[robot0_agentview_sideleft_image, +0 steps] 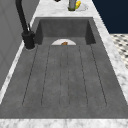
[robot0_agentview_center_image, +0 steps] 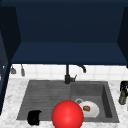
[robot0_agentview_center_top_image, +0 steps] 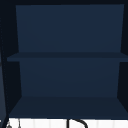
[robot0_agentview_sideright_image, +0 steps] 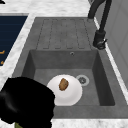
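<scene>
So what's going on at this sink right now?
The left hand hovers over the front edge of the draining board, holding nothing. The right hand is at a green bottle on the counter right of the sink. A white plate with a brown bit of food lies in the basin, behind a red ball.

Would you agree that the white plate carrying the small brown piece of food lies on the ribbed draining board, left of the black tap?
Not quite: the white plate with the brown piece of food lies in the sink basin, beside the drain, not on the draining board. The right side view shows it.
</scene>
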Tool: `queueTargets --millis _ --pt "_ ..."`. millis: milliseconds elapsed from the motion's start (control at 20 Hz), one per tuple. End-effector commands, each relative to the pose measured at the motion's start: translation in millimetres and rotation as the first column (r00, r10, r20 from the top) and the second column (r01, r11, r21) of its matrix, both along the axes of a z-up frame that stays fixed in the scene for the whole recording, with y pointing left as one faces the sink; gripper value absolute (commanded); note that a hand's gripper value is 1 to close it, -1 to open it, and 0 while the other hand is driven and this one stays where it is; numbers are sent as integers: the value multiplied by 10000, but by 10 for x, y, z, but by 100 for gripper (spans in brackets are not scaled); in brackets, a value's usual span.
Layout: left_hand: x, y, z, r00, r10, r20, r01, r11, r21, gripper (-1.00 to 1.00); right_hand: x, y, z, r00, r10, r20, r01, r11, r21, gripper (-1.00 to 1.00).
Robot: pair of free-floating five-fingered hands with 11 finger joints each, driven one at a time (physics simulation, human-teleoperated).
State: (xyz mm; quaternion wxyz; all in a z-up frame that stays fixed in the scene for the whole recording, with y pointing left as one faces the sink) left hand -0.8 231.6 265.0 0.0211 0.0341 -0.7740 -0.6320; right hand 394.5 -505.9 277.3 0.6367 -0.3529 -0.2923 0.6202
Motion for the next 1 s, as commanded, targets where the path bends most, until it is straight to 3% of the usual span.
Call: queueTargets --millis 0,150,300,450,750,950 --pt "0 0 0 10000 0 0 0 10000 0 0 100 64 -110 9999 -134 84 136 9994 -305 100" --pt "0 0 0 10000 0 0 0 10000 0 0 -14 113 -220 9968 -110 788 142 9991 -403 100" --pt "0 0 0 10000 0 0 0 10000 0 0 12 149 -390 9955 -98 940 140 9990 -432 100" --pt "0 0 0 10000 0 0 0 10000 0 0 54 121 -609 9972 7 746 30 9988 -489 100" --pt "0 0 0 10000 0 0 0 10000 0 0 357 104 -522 10000 -36 11 37 9984 -557 100" --pt "0 0 0 10000 0 0 0 10000 0 0 488 -21 -574 9985 16 -556 -30 9997 -255 100"
